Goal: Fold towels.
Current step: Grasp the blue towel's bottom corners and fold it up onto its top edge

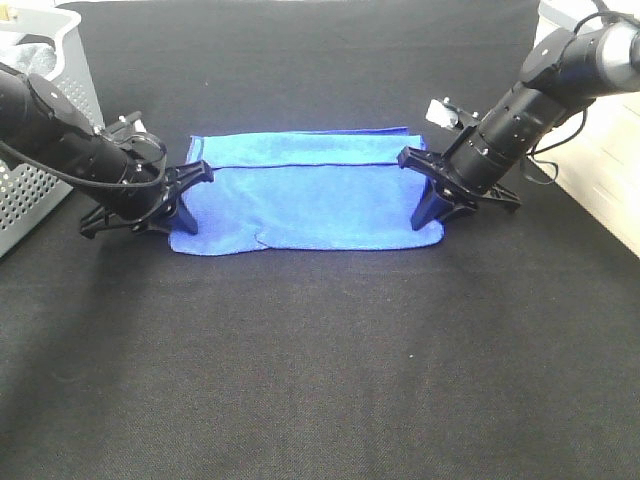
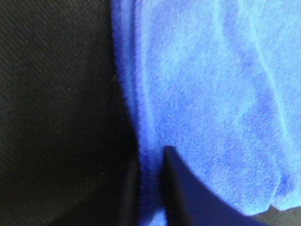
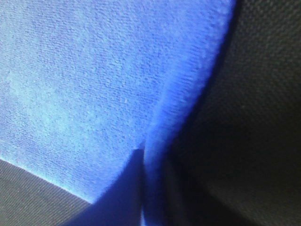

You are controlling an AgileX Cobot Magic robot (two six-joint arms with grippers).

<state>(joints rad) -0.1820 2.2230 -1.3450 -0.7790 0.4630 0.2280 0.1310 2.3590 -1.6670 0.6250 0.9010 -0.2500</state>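
Observation:
A blue towel (image 1: 305, 200) lies flat on the black table (image 1: 320, 360), with a folded layer along its far side. My left gripper (image 1: 192, 196) is at the towel's left edge. In the left wrist view it (image 2: 150, 162) is shut, with the towel's edge (image 2: 207, 94) pinched between the dark fingers (image 2: 183, 193). My right gripper (image 1: 420, 190) is at the towel's right edge. In the right wrist view it (image 3: 149, 157) is shut on that edge of the towel (image 3: 94, 84), close to the table.
A white perforated basket (image 1: 40, 70) with some cloth inside stands at the far left, behind my left arm. A white surface (image 1: 600, 170) and cables border the table at the right, behind my right arm.

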